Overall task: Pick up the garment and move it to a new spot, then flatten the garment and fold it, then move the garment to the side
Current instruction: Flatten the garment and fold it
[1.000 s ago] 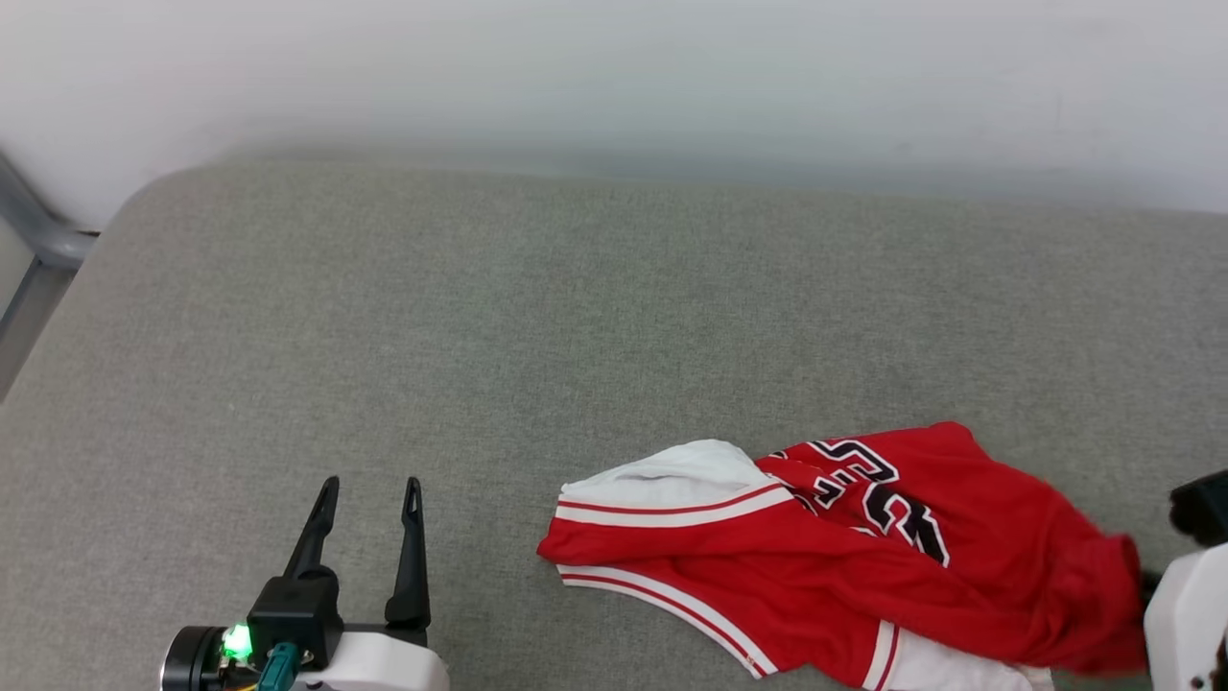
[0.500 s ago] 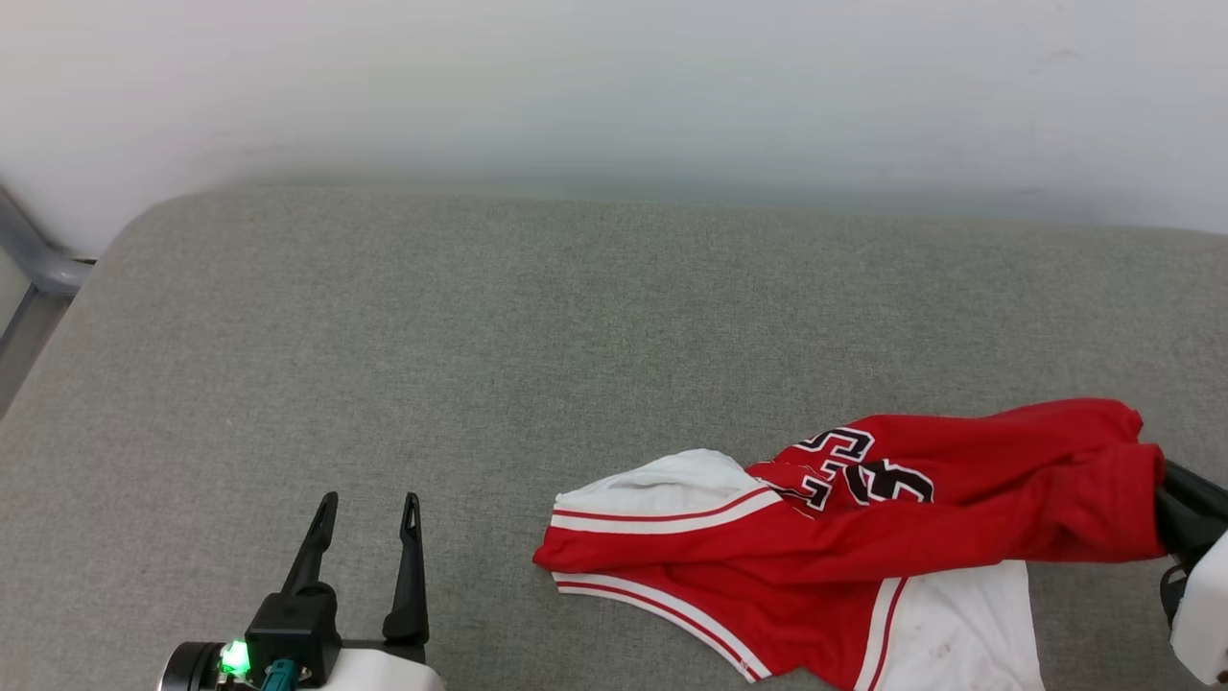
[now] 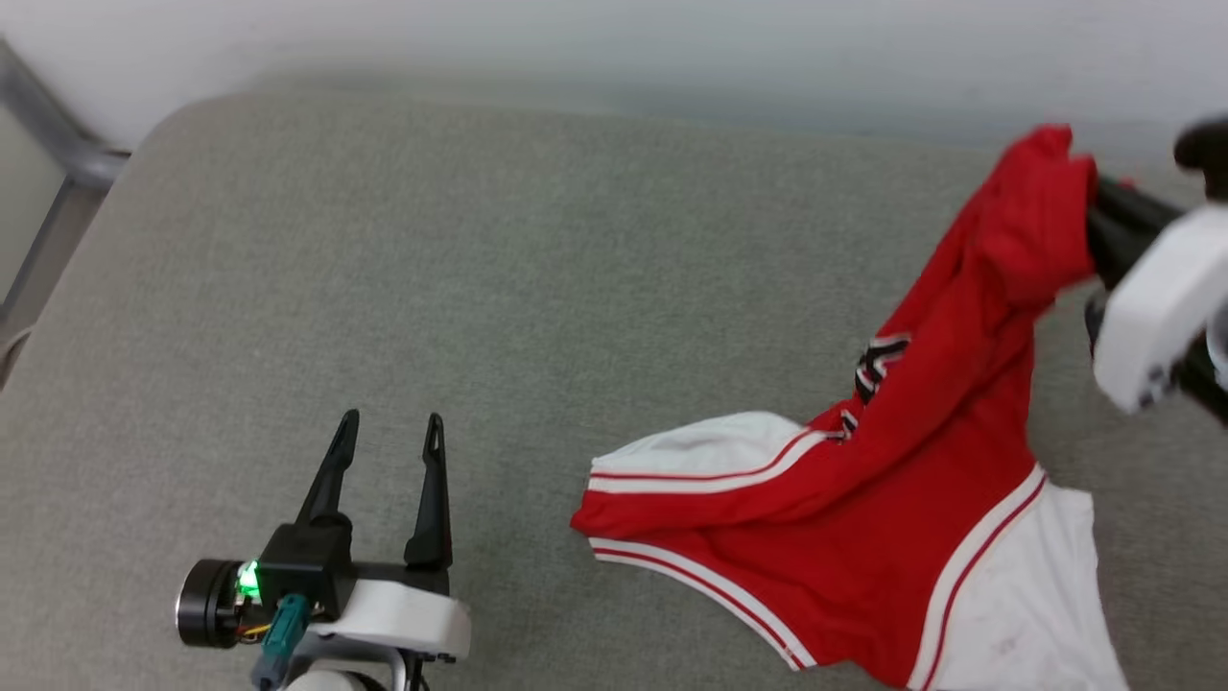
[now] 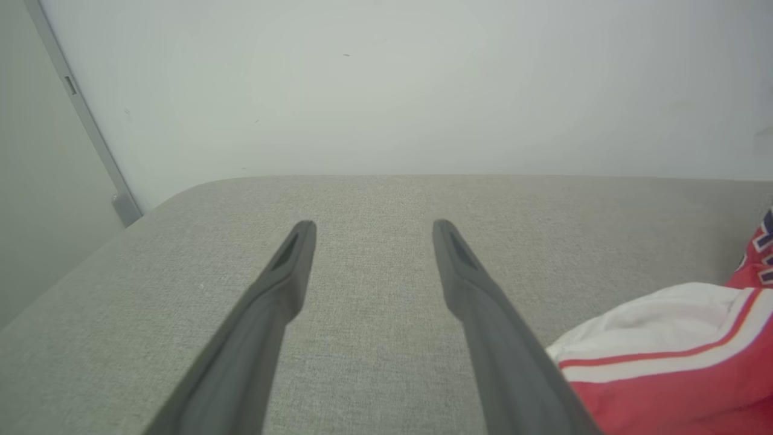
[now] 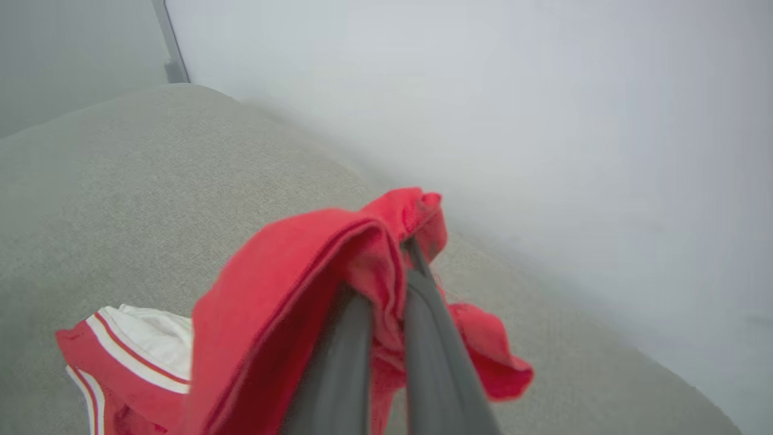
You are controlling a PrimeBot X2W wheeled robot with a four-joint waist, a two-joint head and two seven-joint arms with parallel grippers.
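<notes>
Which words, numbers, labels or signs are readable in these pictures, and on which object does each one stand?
No text can be read as a whole.
Black, white-outlined lettering on the red garment: creased into a fold, unreadable in the head view.
The same lettering in the left wrist view: cut off by the picture's edge, unreadable.
I find no other label, brand or sign on the grey padded surface or the wall.

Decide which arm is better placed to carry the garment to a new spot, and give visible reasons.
Right. The right gripper is shut on a red edge of the garment, part lifted; the left gripper stands open, apart from it.
</notes>
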